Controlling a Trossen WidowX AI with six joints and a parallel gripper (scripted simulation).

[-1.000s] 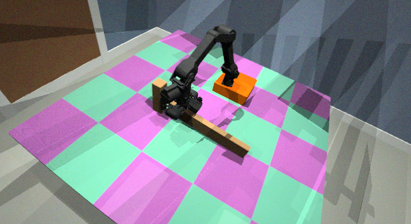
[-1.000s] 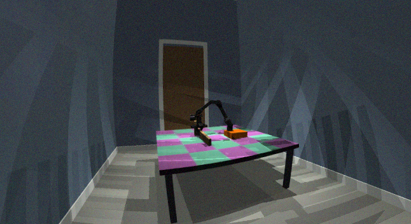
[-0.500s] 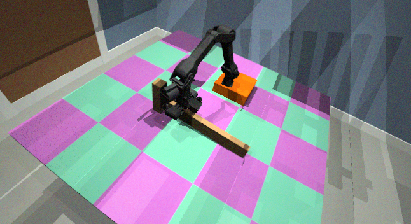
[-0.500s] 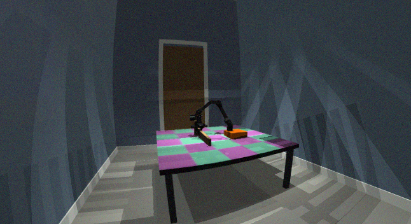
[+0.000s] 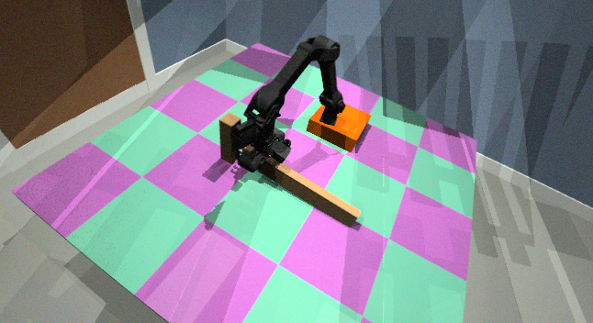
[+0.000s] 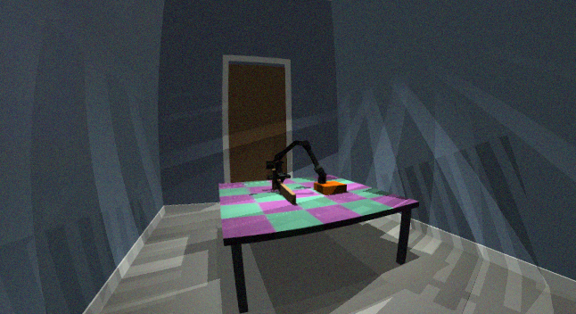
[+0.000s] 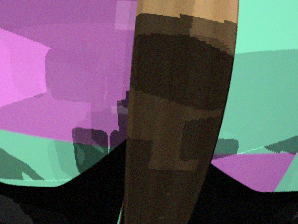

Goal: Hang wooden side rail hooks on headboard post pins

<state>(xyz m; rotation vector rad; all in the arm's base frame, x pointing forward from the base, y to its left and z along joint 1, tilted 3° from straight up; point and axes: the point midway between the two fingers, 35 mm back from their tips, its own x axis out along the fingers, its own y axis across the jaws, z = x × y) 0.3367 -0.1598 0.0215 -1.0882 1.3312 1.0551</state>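
The wooden side rail (image 5: 317, 191) (image 6: 287, 194) (image 7: 182, 65) slants away from the post, its far end low at the table top. The upright headboard post (image 5: 226, 142) stands at the rail's other end. My gripper (image 5: 262, 161) is shut on the rail near its post end; in the wrist view the rail runs down between the black finger shapes at the bottom. The rail's post end is close to the post. The steel hooks, the slot and the pins are hidden behind the gripper, so I cannot tell whether the hooks sit on the pins.
The arm's orange base block (image 5: 353, 119) (image 6: 330, 188) stands on the checkered table (image 5: 330, 269) (image 6: 294, 221), behind and to the right of the post in the top view. The arm arches from it over to the post. Walls and a brown door (image 6: 257, 119) lie beyond the table.
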